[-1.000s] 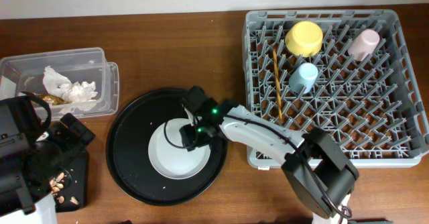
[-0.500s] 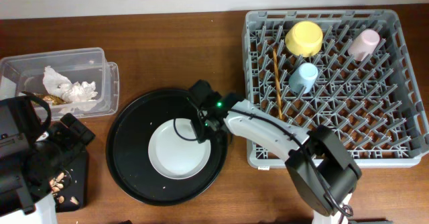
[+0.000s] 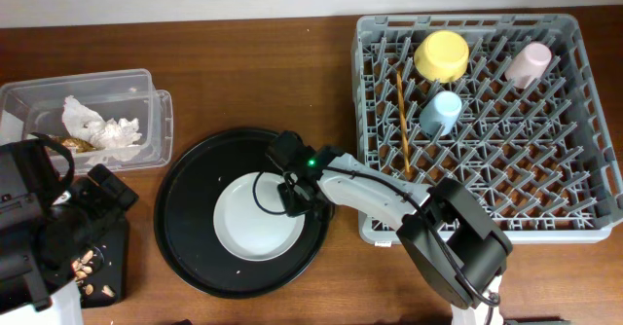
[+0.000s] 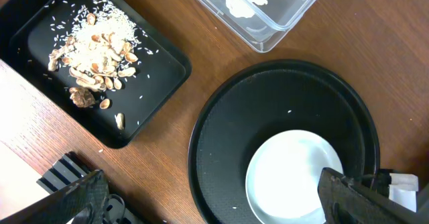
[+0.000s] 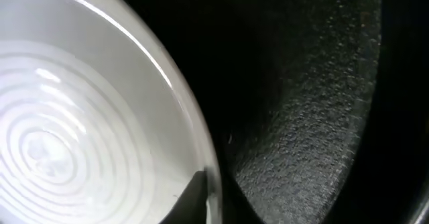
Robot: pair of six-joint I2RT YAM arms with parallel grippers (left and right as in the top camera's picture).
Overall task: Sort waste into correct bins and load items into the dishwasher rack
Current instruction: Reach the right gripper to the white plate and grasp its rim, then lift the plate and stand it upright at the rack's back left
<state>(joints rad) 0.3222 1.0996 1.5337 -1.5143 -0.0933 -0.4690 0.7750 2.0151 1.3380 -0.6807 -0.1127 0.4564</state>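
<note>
The rack (image 3: pixel 487 169) fills the right end of the counter (image 3: pixel 243 82). In it, the yellow bowl (image 3: pixel 441 55) lies upside down near the back edge, the pink cup (image 3: pixel 530 64) lies toward the back right corner, and the light-blue cup (image 3: pixel 441 112) is just in front of the bowl. The chopsticks (image 3: pixel 402 121) lie along the pegs near the rack's left wall.

The round black tray (image 3: pixel 185 218) sits at the middle of the counter toward the front edge. The plate (image 3: pixel 248 223) lies flat in it, right of the tray's centre. The right fingers (image 3: pixel 295 198) are down at the plate's right rim, pressed together and pinching that rim. In the right wrist view a dark tip lies against the rim's inner edge; the second tip is hidden there.

At the left end, toward the back, stands the clear tub (image 3: pixel 156 121); the white tissue (image 3: pixel 100 123) lies in it with the gold-brown wrapper (image 3: pixel 78 144) just beside it. The black bin (image 4: pixel 161 70) sits at the front left corner and holds the food scraps (image 4: pixel 94 49): rice grains and nut-like bits heaped toward one end.

The left fingers (image 3: pixel 112 194) hang above the counter between the bin and the tray, spread wide and holding nothing.
</note>
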